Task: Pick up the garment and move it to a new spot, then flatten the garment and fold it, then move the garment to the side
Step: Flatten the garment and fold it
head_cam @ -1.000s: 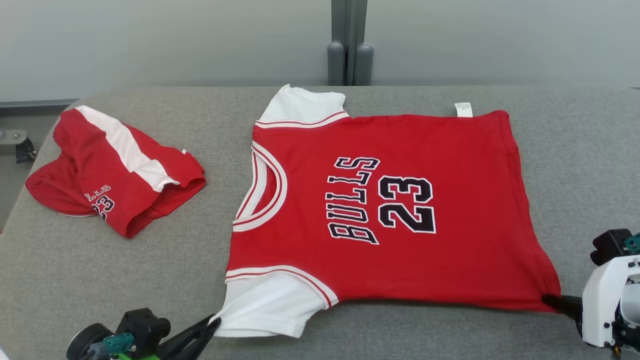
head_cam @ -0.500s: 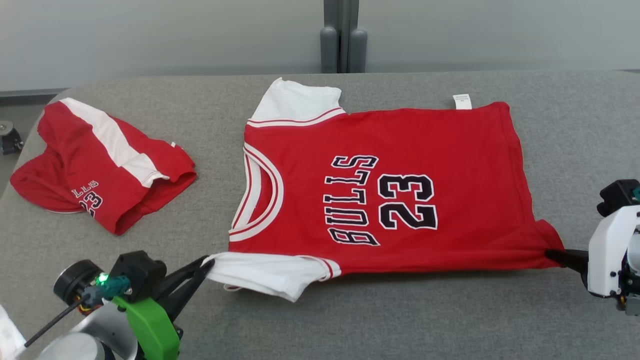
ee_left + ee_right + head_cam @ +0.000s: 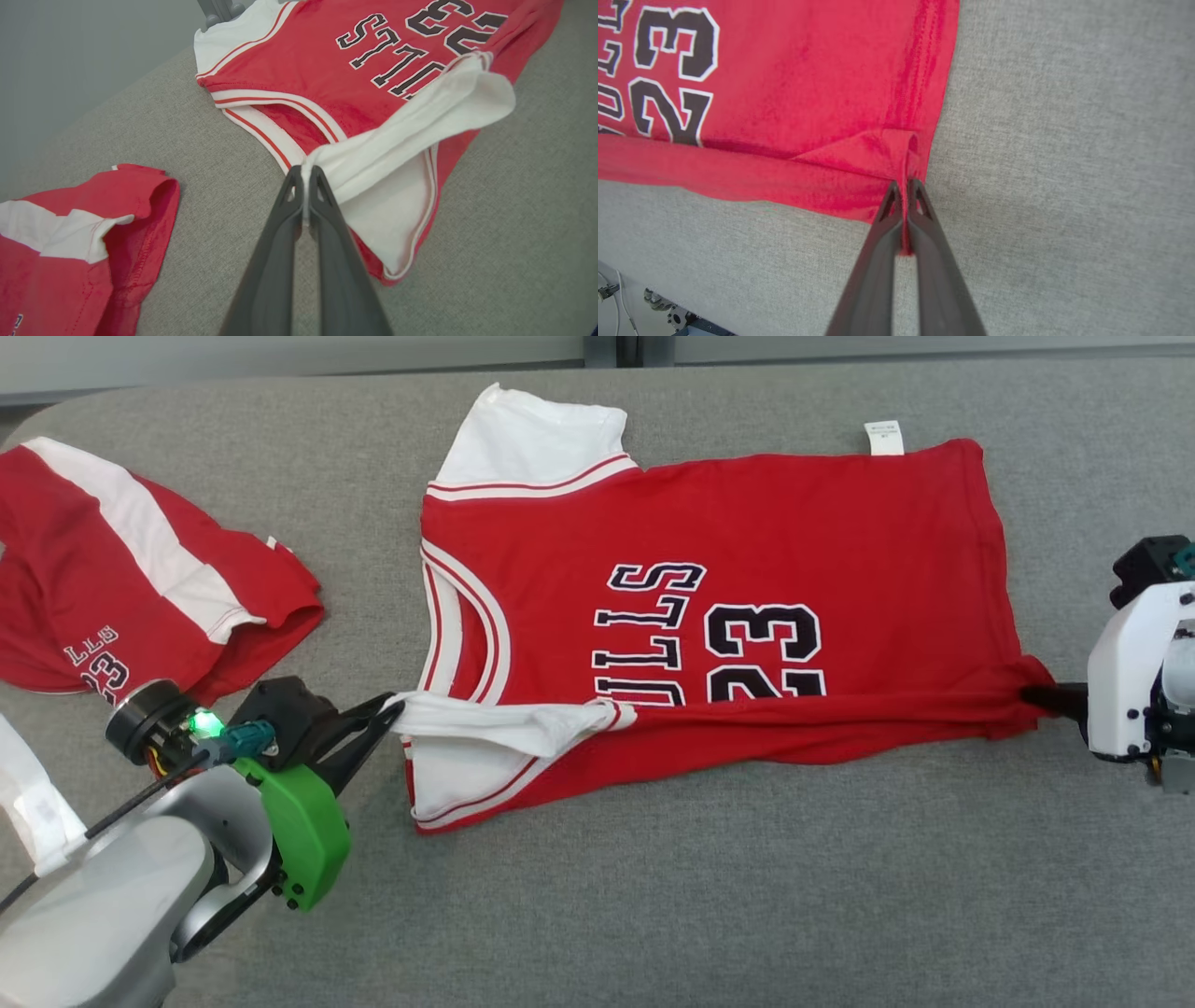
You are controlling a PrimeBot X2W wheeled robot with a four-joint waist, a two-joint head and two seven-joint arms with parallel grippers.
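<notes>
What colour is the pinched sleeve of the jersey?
The sleeve is white; clearest in left wrist view.

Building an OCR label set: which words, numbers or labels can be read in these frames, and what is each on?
"ULLS": black letters on the red jersey; the first letter is hidden by the raised fold.
"23": beside those letters on the jersey, lower edge covered.
"23": small, on the second red garment; of the letters above it only "LL" is clear.
White tag at the jersey's edge: print too small to read.

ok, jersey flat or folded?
Partly folded: the jersey has its near edge doubled over the lettering, left gripper pinching the sleeve, right gripper the hem corner.
</notes>
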